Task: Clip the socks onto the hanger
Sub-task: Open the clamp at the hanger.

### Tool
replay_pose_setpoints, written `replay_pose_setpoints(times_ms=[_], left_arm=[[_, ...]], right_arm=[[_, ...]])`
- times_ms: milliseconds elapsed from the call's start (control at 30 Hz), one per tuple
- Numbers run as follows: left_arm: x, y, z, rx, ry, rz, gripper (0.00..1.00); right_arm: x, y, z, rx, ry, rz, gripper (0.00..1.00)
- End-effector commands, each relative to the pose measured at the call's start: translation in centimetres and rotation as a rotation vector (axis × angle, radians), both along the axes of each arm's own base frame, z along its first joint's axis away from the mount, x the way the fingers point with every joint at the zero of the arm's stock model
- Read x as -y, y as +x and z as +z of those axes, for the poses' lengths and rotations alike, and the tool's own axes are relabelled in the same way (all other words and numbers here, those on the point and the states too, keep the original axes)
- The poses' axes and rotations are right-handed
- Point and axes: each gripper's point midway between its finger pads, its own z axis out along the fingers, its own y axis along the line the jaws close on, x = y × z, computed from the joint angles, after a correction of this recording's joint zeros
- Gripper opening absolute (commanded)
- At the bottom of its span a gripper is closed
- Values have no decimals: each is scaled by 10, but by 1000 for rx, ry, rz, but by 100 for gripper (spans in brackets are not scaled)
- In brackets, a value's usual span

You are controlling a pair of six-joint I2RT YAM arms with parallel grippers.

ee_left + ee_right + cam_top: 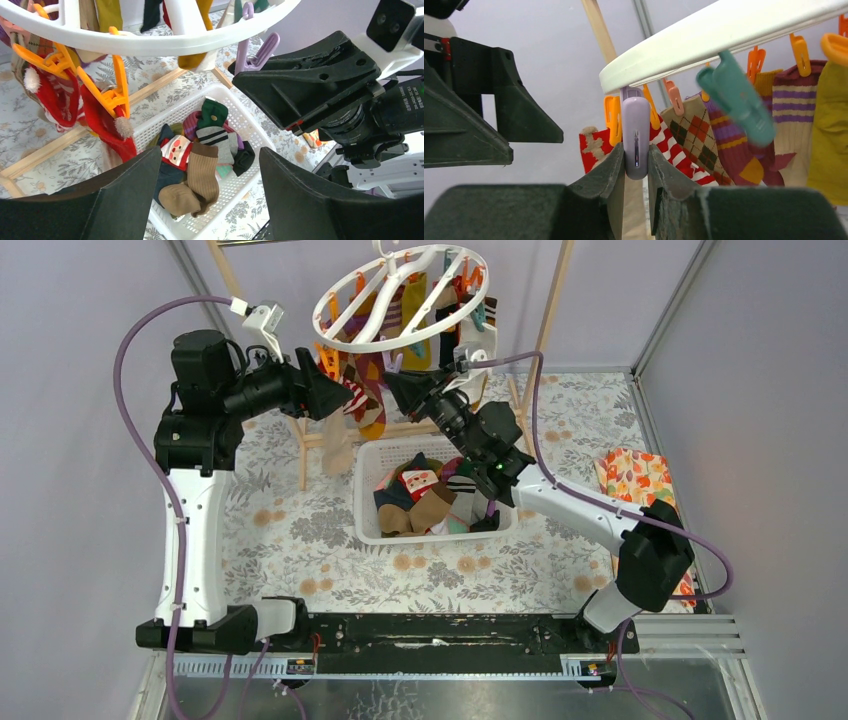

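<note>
Hanger (724, 32), clip (636, 130) in right tool (636, 170), basket (366, 490) below

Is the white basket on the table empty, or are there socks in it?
Not empty. The white basket holds a loose pile of socks: tan, striped, dark and a Santa-patterned one.

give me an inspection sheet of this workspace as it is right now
surface: table under a grey floral cover
job's things: white hanger hangs above the table with hung socks on its clips; loose socks piled in the basket
clutter: white basket, wooden rack, orange cloth at the right edge
grippers: left gripper open and empty by the hanger's rim; right gripper shut on a lilac clip under the rim
cables: a purple cable loops off each arm, no snag seen
surroundings: pale walls, metal posts
</note>
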Motion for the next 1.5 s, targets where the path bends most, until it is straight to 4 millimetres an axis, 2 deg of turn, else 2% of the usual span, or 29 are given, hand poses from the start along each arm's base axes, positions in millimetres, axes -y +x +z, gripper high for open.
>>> replay_pose_setpoints(times_ms=[0,100,300,400,1033,1300,1467], left_arm=[[13,-5,15,8,-50,-40,79],[26,4,17,12,-64,-58,79],[47,22,41,47,-114,-97,79],[54,26,46,64,-134,-130,79],[74,51,37,83,-151,-165,77],[73,51,51,138,-172,-149,72],[72,54,52,163,-216,-126,66]], right_arm=[[12,0,31,89,-28,-150,1],[8,-5,35,112,-38,-162,1],[-3,-12,38,146,-63,-174,2],[-11,-15,39,158,-73,-162,2],[-30,-27,40,191,-141,-150,1],[-35,-29,36,188,-153,-136,1],[-39,-31,37,186,-152,-121,1]])
